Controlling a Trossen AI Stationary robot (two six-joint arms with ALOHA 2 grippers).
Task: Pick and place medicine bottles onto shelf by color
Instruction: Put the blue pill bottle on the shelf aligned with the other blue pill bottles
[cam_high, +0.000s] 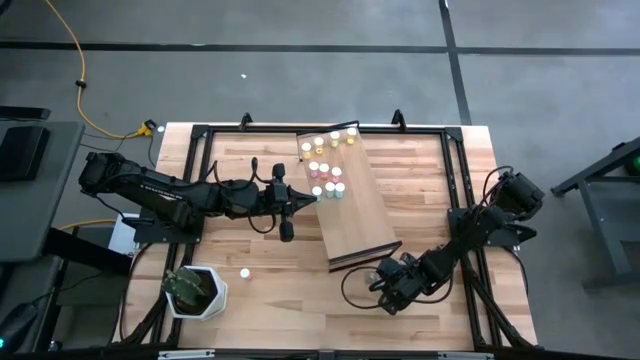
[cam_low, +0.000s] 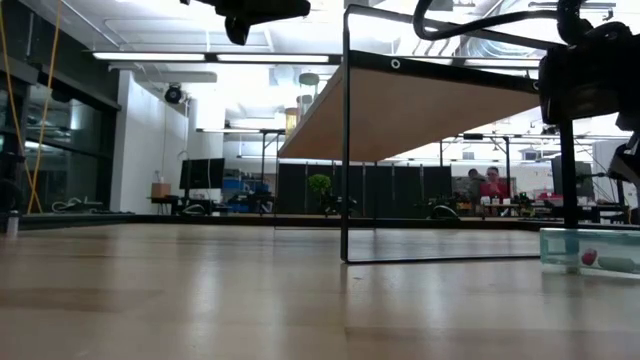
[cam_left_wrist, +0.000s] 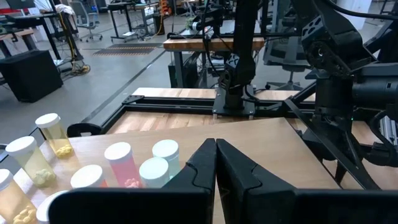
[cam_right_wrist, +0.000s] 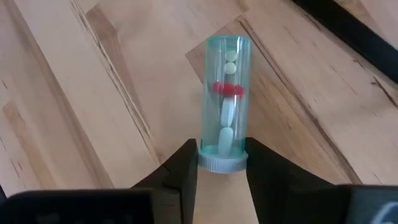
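Note:
A teal medicine bottle (cam_right_wrist: 226, 93) with pills inside lies on its side on the tabletop, near the shelf's near end; the low view shows the bottle (cam_low: 590, 252) flat on the wood. My right gripper (cam_right_wrist: 221, 144) is shut on its cap end. The shelf (cam_high: 360, 215) is a tilted light-wood board on dark legs. Several yellow, pink and teal bottles (cam_high: 325, 165) stand upright on its far end. My left gripper (cam_left_wrist: 216, 146) is shut with nothing in it. It hovers over the shelf's left edge beside those bottles (cam_left_wrist: 124, 163). My right gripper pinches the teal bottle's cap (cam_right_wrist: 222, 163) between its two fingers, one on each side. The fingers slant down from above and reach in at the cap end. The bottle lies on the table, its body pointing away from the gripper.
A loose bottle (cam_high: 243, 272) stands upright on the table at the near left. Beside it stands a white pot with a plant (cam_high: 195, 292). Black frame rails (cam_high: 200, 180) run along the table's sides. People sit in the room behind (cam_low: 490, 185).

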